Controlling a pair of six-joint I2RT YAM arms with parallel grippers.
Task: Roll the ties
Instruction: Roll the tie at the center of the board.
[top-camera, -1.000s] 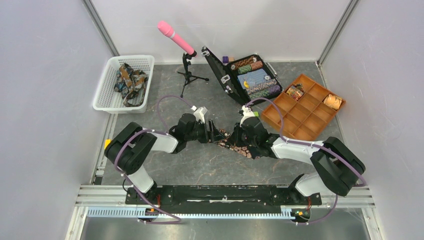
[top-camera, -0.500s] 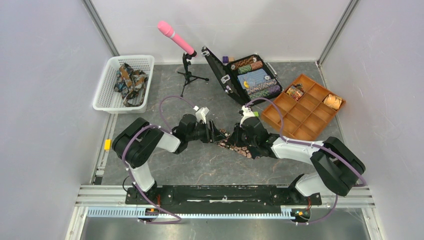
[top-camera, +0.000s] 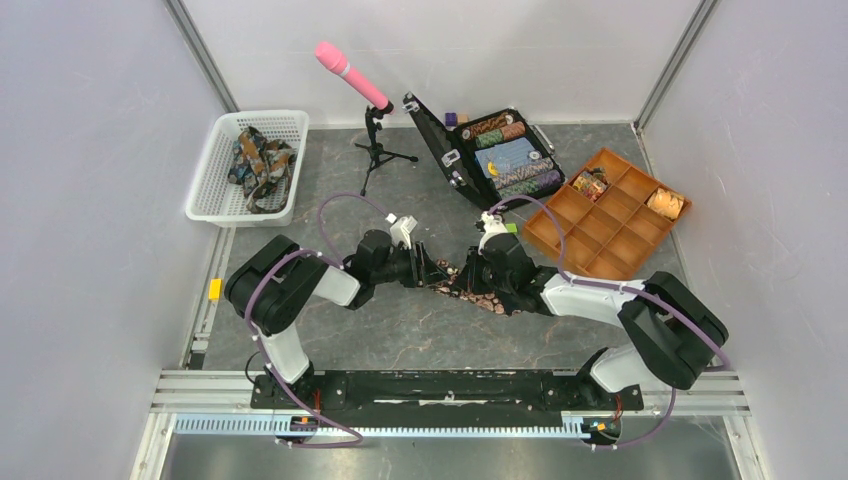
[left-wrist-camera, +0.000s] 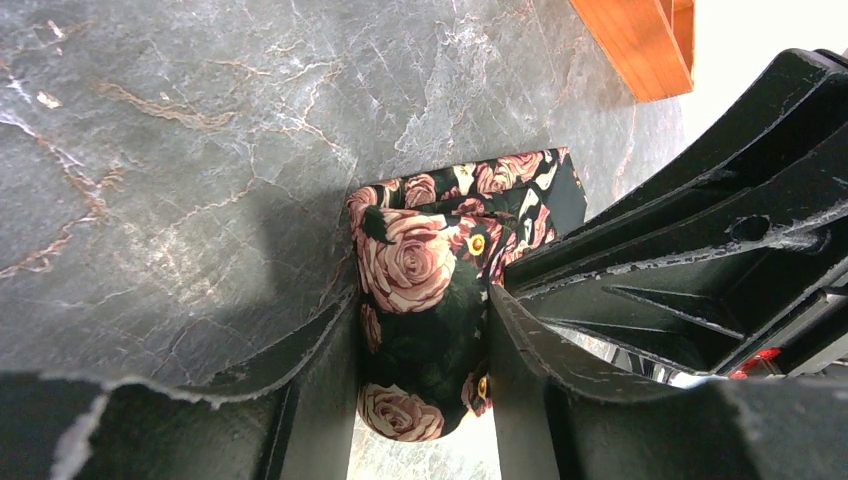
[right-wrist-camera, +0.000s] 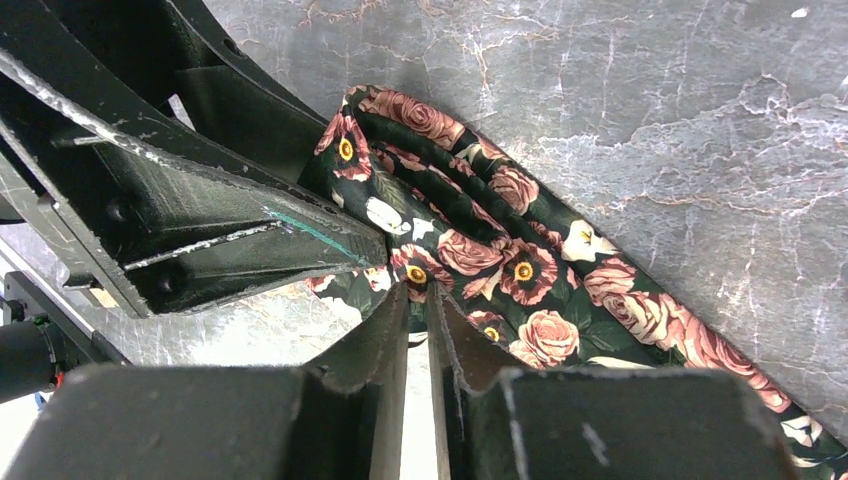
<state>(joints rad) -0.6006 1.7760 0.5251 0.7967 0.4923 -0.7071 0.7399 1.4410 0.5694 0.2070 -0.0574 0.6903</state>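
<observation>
Rose-print tie (left-wrist-camera: 410, 260) mid-frame: your left tool (left-wrist-camera: 425, 292) just squeezed in onto the rolled end, right tool (right-wrist-camera: 418, 295) pinching the strip beside it. Looks ready for another turn.

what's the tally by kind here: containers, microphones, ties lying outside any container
Containers: 3 (white basket, black case, orange divider tray)
Pink microphone on tripod: 1
Ties outside containers: 1 (rose-print tie)
Total: 5
</observation>
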